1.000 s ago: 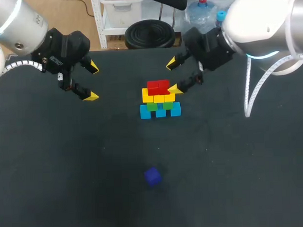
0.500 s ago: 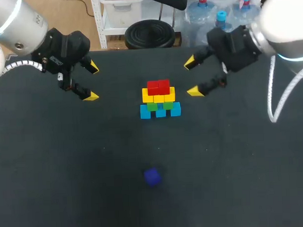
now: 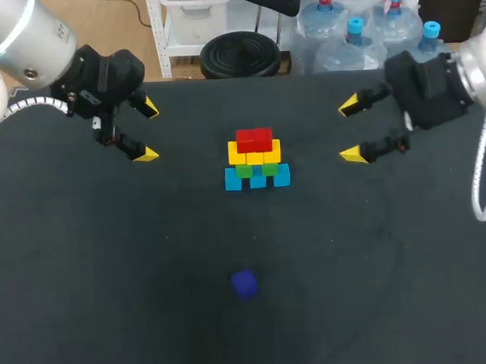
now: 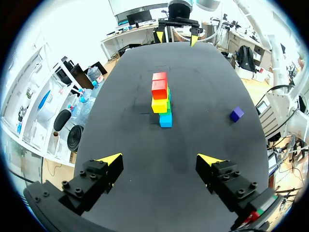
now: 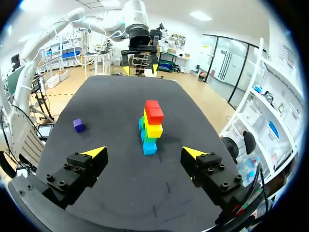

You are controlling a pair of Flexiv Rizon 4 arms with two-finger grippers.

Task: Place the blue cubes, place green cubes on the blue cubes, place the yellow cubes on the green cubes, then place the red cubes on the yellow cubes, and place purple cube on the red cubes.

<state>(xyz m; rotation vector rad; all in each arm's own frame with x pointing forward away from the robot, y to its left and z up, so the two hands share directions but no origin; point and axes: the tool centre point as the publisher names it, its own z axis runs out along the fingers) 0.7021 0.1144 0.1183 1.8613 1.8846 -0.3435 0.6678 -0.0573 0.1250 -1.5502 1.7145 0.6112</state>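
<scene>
Looking down from the head camera, I have my left gripper (image 3: 147, 131) hanging over the far left part of the black table (image 3: 86, 259). Its two yellow-tipped fingers are spread wide with nothing held, and the left wrist camera shows only bare tabletop in the gap. Well to its right, near the middle of the table, stands the stack. It has a bottom row of blue cubes (image 3: 257, 179), green cubes (image 3: 243, 171) resting on them, yellow cubes (image 3: 254, 155) laid across the green ones, and red cubes (image 3: 253, 139) side by side as the topmost tier. The tiers sit squarely on one another. The purple cube (image 3: 245, 283) lies alone on the table on the near side of the stack, well apart from it and roughly in line with the stack's left end, touched by neither gripper. Further right, my right gripper (image 3: 351, 130) hangs over the far right part of the table, about level with the stack and clear of it. Its fingers are likewise wide apart and hold nothing. Through the right wrist camera the stack stands straight ahead of the open fingers, with the purple cube ahead too but off to one side of the stack. My other arm's gripper shows across the table beyond the cubes.
</scene>
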